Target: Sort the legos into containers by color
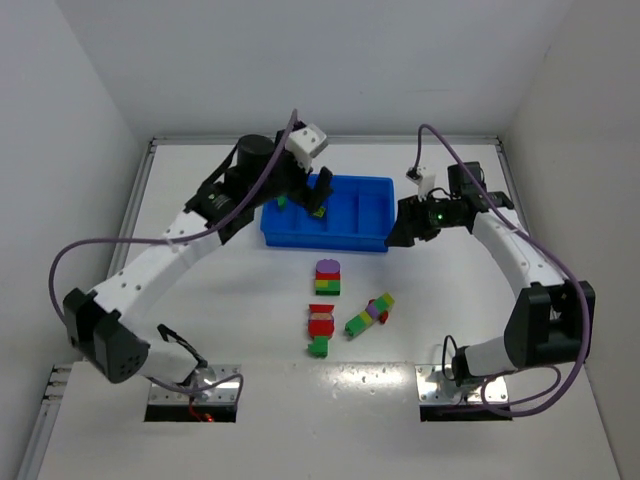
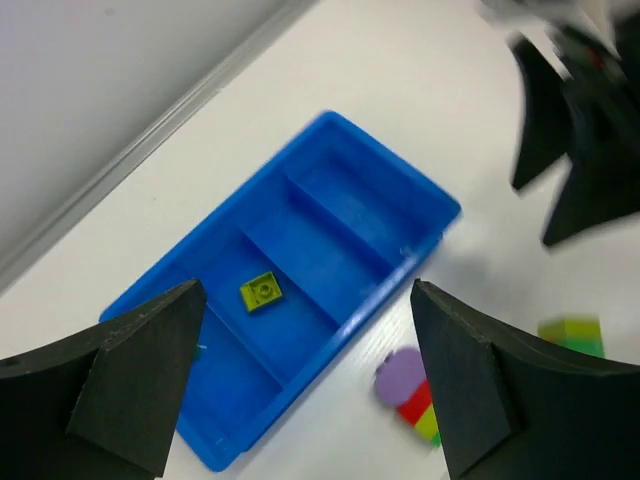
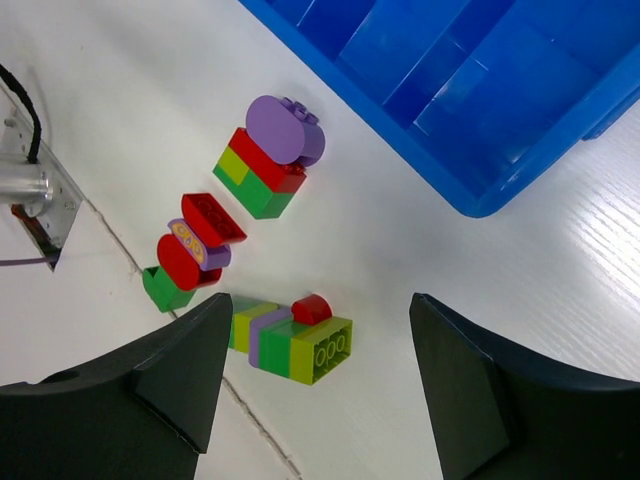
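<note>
The blue tray point(image 1: 372, 215) lies at the far middle of the table and holds a small yellow-green lego point(image 2: 261, 291) in its second compartment from the left. My left gripper point(image 1: 318, 197) hangs open and empty above the tray point(image 2: 350, 215). My right gripper point(image 1: 402, 228) is open and empty just right of the tray point(image 3: 450, 90). Three multicolour stacks lie in front: a purple-topped red and green stack point(image 1: 327, 277), a red, purple and green stack point(image 1: 320, 329), and a yellow-green, purple and green stack point(image 1: 369, 314). The last shows between my right fingers point(image 3: 295, 335).
White walls close the table on the left, back and right. Both arm bases stand at the near edge on metal plates point(image 1: 195, 392). The right arm's dark gripper point(image 2: 580, 130) shows blurred in the left wrist view.
</note>
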You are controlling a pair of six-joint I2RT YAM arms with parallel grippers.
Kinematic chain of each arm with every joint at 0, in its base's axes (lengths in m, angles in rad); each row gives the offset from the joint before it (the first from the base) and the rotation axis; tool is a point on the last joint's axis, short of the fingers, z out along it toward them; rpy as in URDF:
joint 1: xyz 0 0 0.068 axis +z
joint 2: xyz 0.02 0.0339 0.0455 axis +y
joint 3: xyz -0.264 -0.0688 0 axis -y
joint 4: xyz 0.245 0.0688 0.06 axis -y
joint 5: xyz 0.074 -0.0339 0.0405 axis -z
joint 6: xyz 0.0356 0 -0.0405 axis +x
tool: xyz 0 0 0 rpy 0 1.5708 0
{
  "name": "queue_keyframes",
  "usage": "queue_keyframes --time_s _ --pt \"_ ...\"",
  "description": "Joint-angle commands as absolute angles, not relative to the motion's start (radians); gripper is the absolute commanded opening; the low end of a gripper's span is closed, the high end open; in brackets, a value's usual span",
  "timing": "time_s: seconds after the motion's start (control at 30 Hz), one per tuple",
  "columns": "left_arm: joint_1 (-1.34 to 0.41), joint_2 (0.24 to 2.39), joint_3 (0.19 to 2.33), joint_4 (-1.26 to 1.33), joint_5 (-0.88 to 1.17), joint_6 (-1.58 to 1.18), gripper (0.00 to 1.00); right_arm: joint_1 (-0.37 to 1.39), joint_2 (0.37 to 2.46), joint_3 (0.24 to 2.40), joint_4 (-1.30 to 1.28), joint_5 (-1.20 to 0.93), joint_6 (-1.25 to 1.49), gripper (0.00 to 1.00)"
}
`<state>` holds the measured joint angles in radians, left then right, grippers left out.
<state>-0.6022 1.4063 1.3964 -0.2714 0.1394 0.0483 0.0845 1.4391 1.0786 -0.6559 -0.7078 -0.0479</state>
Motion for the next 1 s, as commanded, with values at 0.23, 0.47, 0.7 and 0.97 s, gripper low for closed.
queue_keyframes --time_s 0.23,0.47,0.7,0.97 --pt "-0.696 1.29 1.069 -0.598 0.371 0.521 0.9 0.08 1.379 1.057 -0.623 -0.729 -0.038 0.74" --pt "-0.707 1.336 1.069 -0.56 0.358 0.543 0.88 0.08 1.37 1.048 -0.623 -0.72 -0.038 0.74" --pt "-0.741 1.419 1.045 -0.368 0.238 0.191 0.76 0.08 1.361 1.037 -0.614 -0.719 -0.038 0.75" --pt "-0.776 1.465 1.017 -0.247 -0.171 -0.294 0.76 0.08 1.361 1.028 -0.614 -0.701 -0.038 0.75"
